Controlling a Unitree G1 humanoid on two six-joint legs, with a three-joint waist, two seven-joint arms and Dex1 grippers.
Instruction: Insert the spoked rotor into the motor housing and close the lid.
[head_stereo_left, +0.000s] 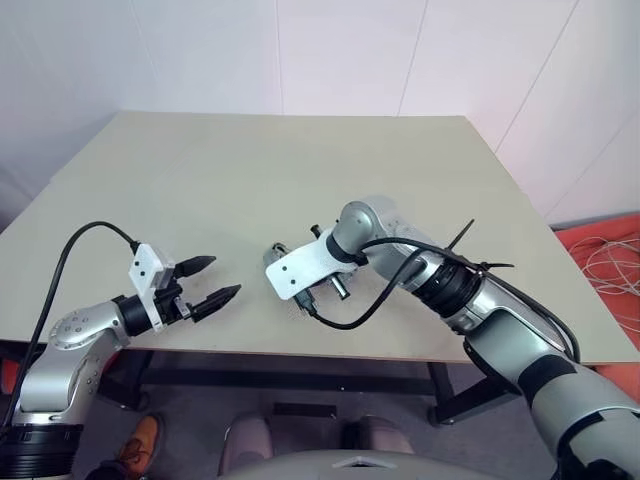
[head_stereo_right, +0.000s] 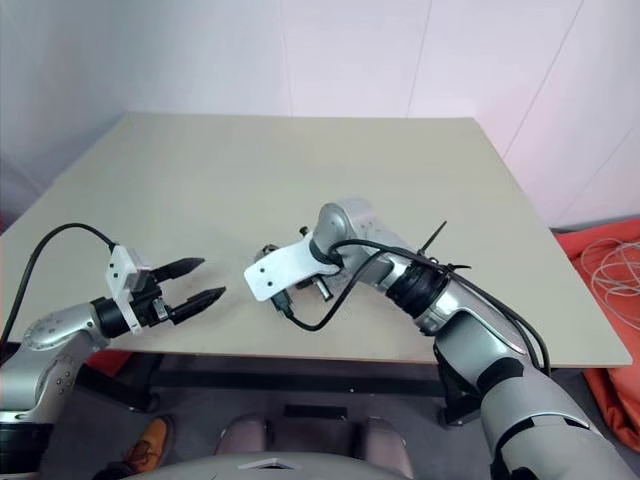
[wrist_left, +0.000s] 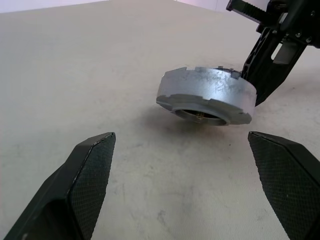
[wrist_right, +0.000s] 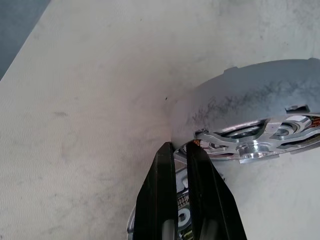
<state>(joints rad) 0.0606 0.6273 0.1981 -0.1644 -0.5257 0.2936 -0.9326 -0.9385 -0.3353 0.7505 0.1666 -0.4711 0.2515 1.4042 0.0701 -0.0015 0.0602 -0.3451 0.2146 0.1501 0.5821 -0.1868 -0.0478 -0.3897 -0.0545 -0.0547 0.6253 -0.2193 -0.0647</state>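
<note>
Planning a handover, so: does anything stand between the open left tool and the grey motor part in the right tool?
Nothing visible does. Bare table lies between the left tool and the grey motor part, which the right tool pinches by its rim, tilted.

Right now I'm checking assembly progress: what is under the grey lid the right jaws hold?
Under the tilted lid, raised off the table, show silver spokes and a glimpse of copper windings. The rest is covered.

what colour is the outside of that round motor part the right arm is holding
Plain grey metal with dark scuffs on the motor part; the right wrist view shows it best.
</note>
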